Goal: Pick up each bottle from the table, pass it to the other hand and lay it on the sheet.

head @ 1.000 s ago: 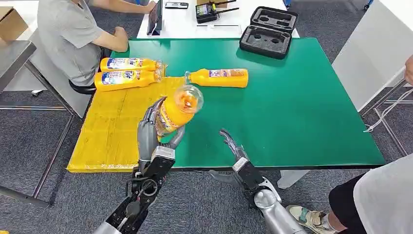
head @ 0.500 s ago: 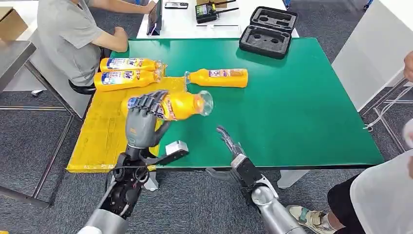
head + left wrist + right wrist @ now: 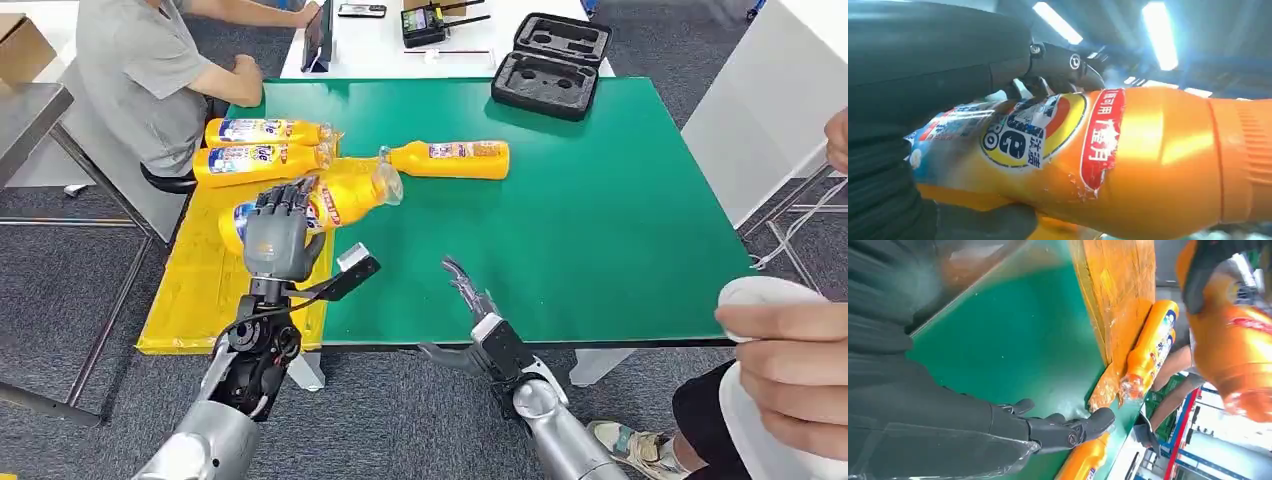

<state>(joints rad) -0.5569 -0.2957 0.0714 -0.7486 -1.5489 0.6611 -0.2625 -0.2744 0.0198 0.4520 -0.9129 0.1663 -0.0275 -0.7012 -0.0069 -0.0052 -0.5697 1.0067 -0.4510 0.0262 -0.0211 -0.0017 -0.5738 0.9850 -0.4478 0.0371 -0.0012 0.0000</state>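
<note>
— What's furthest left?

— A seated person in a grey shirt (image 3: 140,70), at the far-left corner of the green surface (image 3: 600,220). Just beside them the yellow sheet (image 3: 215,270) covers the surface's left end, with two orange bottles (image 3: 262,150) lying side by side along its far edge, caps pointing right.

— And the left hand?

— The left hand (image 3: 275,235) is above the sheet, its fingers (image 3: 285,200) wrapped round a third orange bottle, the held bottle (image 3: 320,205). The bottle is tilted nearly level, base to the left, clear cap up and to the right (the left wrist view shows its label close up, with dark fingers (image 3: 1063,62) curled over the top of it). Whether it touches the sheet I cannot tell.

— Anything still waiting on the green?

— One lying bottle (image 3: 450,158), just off the sheet's far-right corner, cap pointing left towards the held bottle's cap.

— The right hand?

— The right hand (image 3: 470,295) is at the near edge of the surface, holding nothing, fingers loosely apart and pointing away from the robot.

— Further right?

— A black foam-lined case (image 3: 552,65), open, at the far edge. At the right edge of the head view, close to the camera, a person's hand (image 3: 790,365) holds something white.
</note>
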